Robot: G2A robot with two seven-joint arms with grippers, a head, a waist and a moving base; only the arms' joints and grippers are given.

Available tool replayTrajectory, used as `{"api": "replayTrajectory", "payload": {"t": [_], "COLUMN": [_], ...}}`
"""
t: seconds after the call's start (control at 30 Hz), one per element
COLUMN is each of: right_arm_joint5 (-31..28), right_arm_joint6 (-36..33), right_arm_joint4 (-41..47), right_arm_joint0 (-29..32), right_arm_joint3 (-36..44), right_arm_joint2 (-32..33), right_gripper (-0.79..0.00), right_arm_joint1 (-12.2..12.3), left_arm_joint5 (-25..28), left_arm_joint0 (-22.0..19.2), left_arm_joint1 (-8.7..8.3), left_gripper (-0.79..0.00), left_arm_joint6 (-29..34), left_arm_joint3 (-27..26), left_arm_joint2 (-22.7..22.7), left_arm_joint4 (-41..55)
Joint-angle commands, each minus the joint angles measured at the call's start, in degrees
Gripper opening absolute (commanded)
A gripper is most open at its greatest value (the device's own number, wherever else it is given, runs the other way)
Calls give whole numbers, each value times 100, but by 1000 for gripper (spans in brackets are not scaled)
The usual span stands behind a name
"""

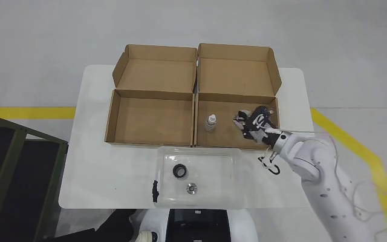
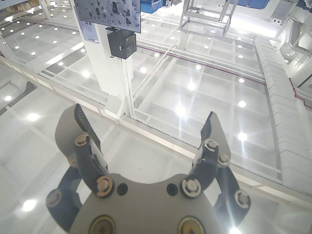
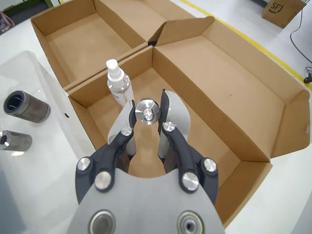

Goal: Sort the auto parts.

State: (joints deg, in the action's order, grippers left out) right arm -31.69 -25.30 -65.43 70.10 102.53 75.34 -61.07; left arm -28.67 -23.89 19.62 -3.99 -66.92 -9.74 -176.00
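My right gripper (image 3: 147, 113) is shut on a shiny round metal part (image 3: 147, 112), holding it above the floor of the right cardboard box (image 3: 219, 79). From above, that gripper (image 1: 253, 123) hangs over the same box (image 1: 266, 100), right of a clear spray bottle (image 1: 210, 123) standing upright inside it (image 3: 119, 83). The transparent tray (image 1: 230, 193) at the table's front holds a dark cylindrical sleeve (image 1: 179, 172) and a smaller metal cylinder (image 1: 192, 189); the wrist view shows them as sleeve (image 3: 26, 107) and cylinder (image 3: 15, 140). My left gripper (image 2: 146, 122) is open, pointing up at the ceiling.
The left cardboard box (image 1: 151, 121) stands with nothing in it, its lid flap folded back. Both boxes sit side by side behind the tray on the white table (image 1: 97, 151). A small black item (image 1: 273, 167) lies at the left edge of the tray.
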Motion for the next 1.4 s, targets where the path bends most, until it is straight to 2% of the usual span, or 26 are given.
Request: {"api": "replayTrajectory", "payload": {"t": [0.0,0.47,1.13,1.17,1.23,1.37], "right_arm_joint5": [73,29,162,162,185,195], "right_arm_joint6": [-211,-1077,-1455,-1449,-1430,-1405], "right_arm_joint4": [-78,-205,-200,-198,-186,-116], "right_arm_joint0": [-140,-694,-1320,-1345,-1384,-1414], "right_arm_joint3": [-96,-496,-1233,-1268,-1326,-1317], "right_arm_joint2": [-133,-749,-1391,-1420,-1453,-1503], "right_gripper": [-785,-785,-785,-757,-551,-363], "right_arm_joint1": [-16,-90,-235,-243,-256,-275], "left_arm_joint5": [0,0,0,0,0,0], "left_arm_joint0": [0,0,0,0,0,0], "left_arm_joint1": [0,0,0,0,0,0], "left_gripper": [0,0,0,0,0,0], "left_arm_joint6": [0,0,0,0,0,0], "left_arm_joint3": [0,0,0,0,0,0], "left_arm_joint2": [0,0,0,0,0,0], "left_arm_joint4": [0,0,0,0,0,0]}}
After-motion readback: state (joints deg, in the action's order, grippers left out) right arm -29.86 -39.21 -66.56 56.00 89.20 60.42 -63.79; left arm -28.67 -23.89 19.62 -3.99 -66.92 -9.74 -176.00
